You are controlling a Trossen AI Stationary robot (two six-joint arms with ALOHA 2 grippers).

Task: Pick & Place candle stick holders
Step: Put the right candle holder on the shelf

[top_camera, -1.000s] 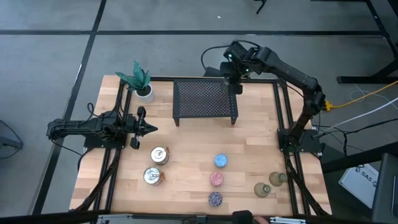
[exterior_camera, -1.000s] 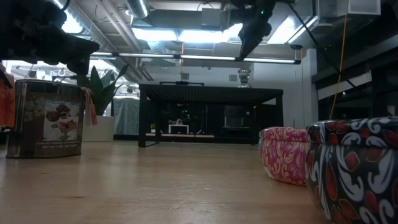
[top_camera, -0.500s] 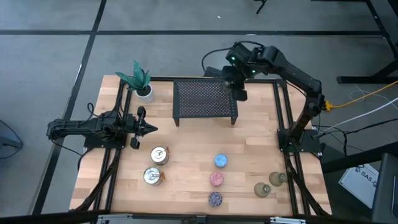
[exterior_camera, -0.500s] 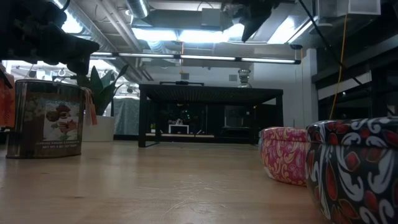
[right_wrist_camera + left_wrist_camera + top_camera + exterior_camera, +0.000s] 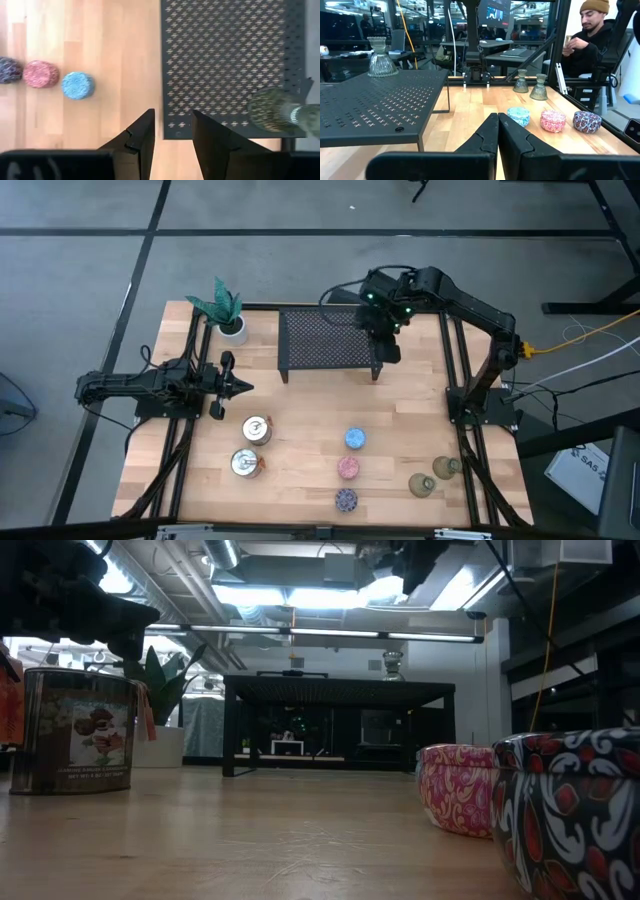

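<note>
One green holder [image 5: 379,59] atop mesh rack [image 5: 375,107]

Dark two-finger left gripper [image 5: 238,387] on its dark six-joint arm, low at the left side, fingers pressed together, dark two-finger right gripper [image 5: 172,131] raised, pointing down, fingers parted, empty

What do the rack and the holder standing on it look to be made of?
The black rack looks like painted sheet metal: thin, flat and matte, punched with rows of small holes. The holder on the rack looks like clear or faintly tinted glass: see-through, ribbed, with bright glints. Moulded plastic cannot be ruled out.
</note>
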